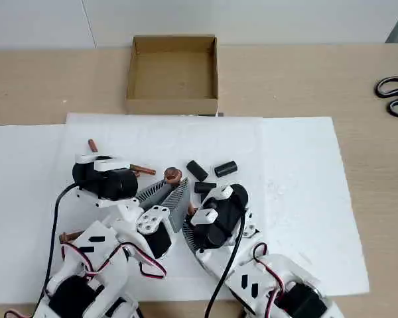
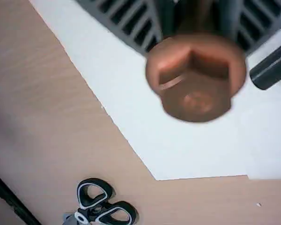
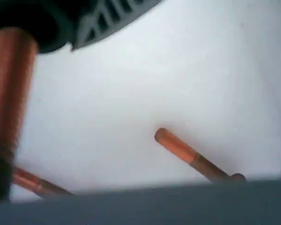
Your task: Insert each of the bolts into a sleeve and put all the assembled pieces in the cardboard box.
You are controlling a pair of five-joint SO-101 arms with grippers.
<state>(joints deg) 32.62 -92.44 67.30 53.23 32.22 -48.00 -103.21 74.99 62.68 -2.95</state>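
Stands with both arms side by side, folded low and angled inward toward each other. Bends the left arm (image 1: 96, 255) forward from its base, with a black motor housing (image 1: 106, 182) at the outer bend, then doubles back toward the middle. Points the left gripper (image 1: 174, 180) away from the base, both ribbed grey fingers (image 2: 126, 21) converging in a narrow V and clamped on a bolt (image 2: 196, 79) just behind its head. Brings the right arm (image 1: 252, 268) in from the other side, its wrist (image 1: 220, 212) tilted toward the left one. Sets the right gripper (image 1: 194, 213) just beside the left gripper's nearer finger.
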